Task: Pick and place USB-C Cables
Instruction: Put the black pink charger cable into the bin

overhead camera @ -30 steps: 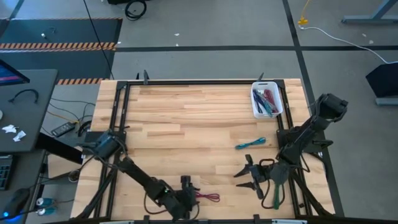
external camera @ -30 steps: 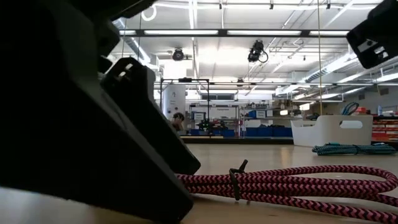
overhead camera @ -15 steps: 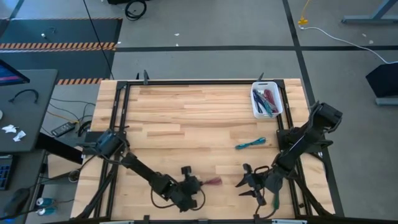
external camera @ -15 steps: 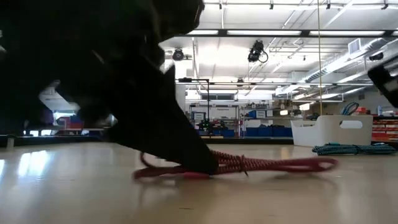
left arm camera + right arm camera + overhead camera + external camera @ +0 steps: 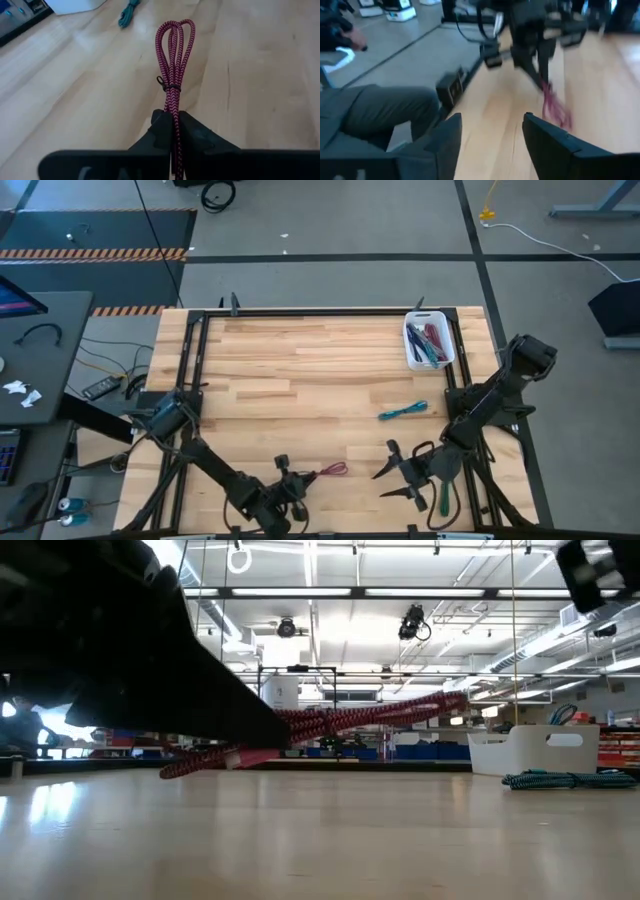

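Magenta cable [image 5: 174,65] extends straight from left fingers [image 5: 161,131].

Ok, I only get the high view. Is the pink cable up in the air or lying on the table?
Observer: Up in the air. In the low view the magenta-red cable hangs clear above the table.
Operator: Is it pinched properly?
Observer: Yes. The left wrist view shows the left gripper shut near the middle of it, with the loops sticking out ahead.
Operator: Will the loops fall apart?
Observer: Probably not. A small dark tie binds them midway.
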